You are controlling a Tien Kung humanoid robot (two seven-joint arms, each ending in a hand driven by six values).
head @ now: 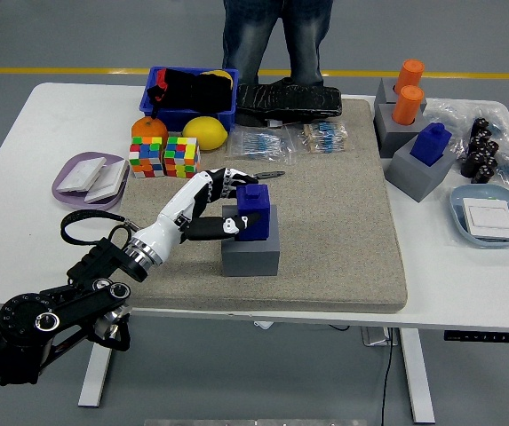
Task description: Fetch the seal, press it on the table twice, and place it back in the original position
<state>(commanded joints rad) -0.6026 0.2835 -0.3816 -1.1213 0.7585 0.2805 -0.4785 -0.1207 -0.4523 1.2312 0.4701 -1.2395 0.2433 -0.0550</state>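
The left hand is wrapped around the seal, fingers over its top and thumb against its near side, grasping it while it sits in the grey holder just below. This looks like the fetch step: the grip seems set, and the next move calls for a straight lift clear of the holder, then a carry to bare mat beyond the hand for pressing. The seal is a small blue block, squarish, with a stepped top, upright. The right hand is out of view.
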